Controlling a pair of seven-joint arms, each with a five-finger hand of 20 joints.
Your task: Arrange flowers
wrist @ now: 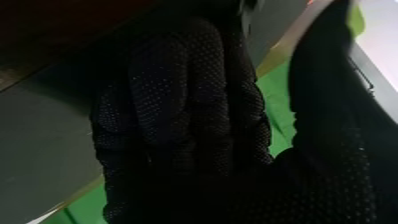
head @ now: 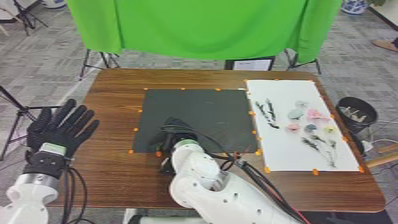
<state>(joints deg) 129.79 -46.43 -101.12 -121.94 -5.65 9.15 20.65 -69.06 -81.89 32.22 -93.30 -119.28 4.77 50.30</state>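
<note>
I judge most arranging remains: flowers (head: 314,116) lie within the white sheet's (head: 289,92) edges, left hand (head: 59,131) spread wide, right hand's (head: 178,126) state I can't tell.

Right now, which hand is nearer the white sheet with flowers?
Right hand: over the dark mat beside the white sheet; the left hand is farther off, left of the mat.
</note>
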